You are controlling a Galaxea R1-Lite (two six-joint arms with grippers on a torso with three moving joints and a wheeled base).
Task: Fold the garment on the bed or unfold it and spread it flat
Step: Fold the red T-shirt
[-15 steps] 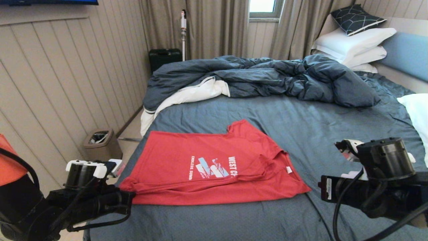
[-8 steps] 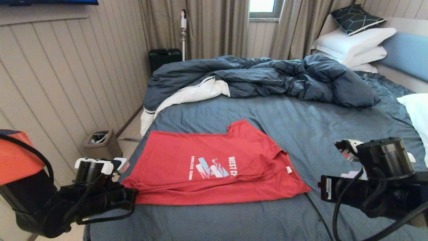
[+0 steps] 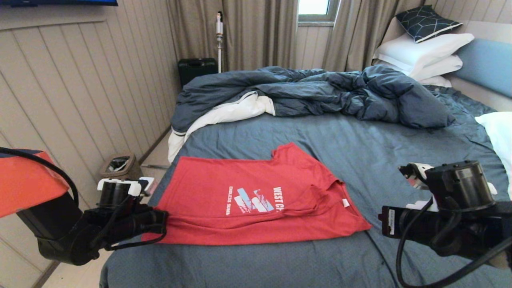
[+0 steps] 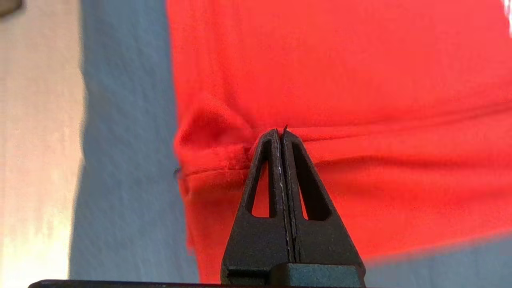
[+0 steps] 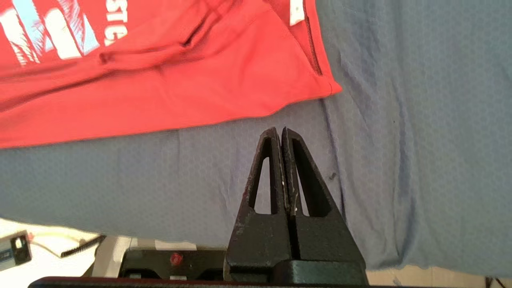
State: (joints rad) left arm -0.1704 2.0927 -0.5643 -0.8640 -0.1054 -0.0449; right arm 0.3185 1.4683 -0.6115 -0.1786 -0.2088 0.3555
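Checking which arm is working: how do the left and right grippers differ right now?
The left gripper sits over the T-shirt's bunched corner; the right gripper sits over bare sheet, apart from the shirt. Whether the left pinches fabric is unclear. Both are shut.

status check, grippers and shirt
Left gripper shut on shirt's bunched near-left corner. Right gripper shut, empty, over bare sheet off shirt's right corner. Shirt part-folded, print up. Nothing in the way.
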